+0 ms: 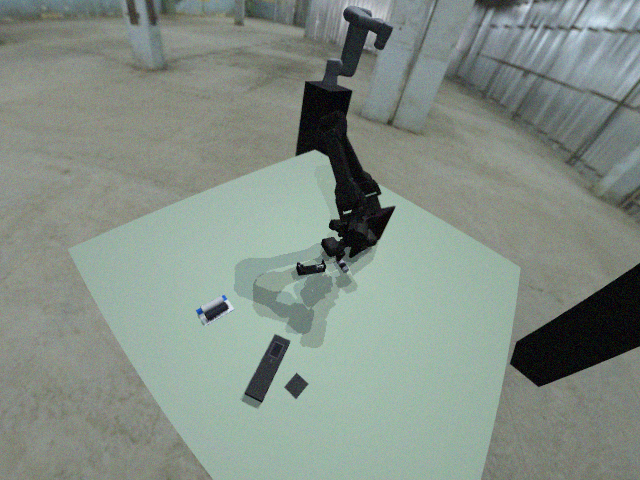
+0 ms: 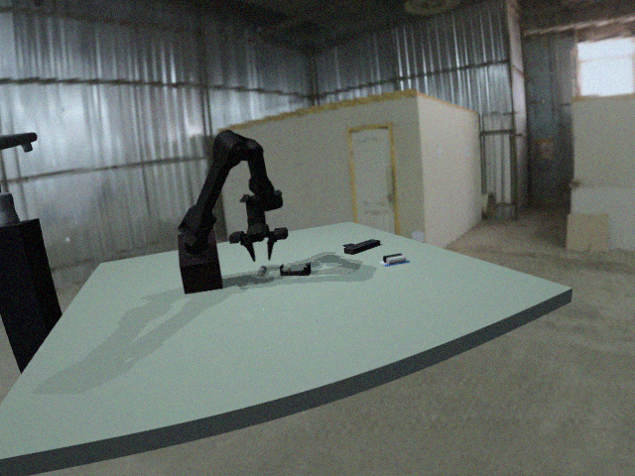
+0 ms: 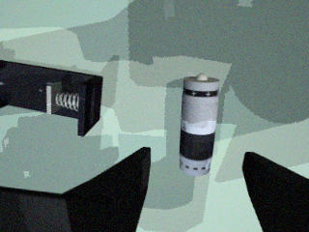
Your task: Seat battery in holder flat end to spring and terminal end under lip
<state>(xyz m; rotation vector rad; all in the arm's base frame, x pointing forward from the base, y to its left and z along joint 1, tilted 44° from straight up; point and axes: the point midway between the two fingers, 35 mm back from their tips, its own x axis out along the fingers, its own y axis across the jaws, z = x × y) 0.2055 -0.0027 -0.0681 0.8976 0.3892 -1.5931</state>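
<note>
The battery (image 1: 343, 265) (image 2: 262, 271) (image 3: 198, 116) lies on its side on the table, light grey with a dark band. In the wrist view its terminal end points up the picture and its flat end points toward the fingers. The black holder (image 1: 311, 268) (image 2: 296, 272) (image 3: 29, 92) lies beside it, apart from it, with no battery in it. The holder's coil spring (image 3: 68, 101) is at the end nearer the battery. My gripper (image 2: 261, 259) (image 3: 196, 158) is open and empty, above the battery, its fingertips on either side of it in the wrist view.
A dark remote-like case (image 1: 267, 368) (image 2: 361, 246) and a small dark square plate (image 1: 296, 385) lie farther off on the pale green table (image 1: 413, 330) (image 2: 327, 327). A white and blue piece with a dark cylinder (image 1: 215, 310) (image 2: 394, 259) lies beyond the holder.
</note>
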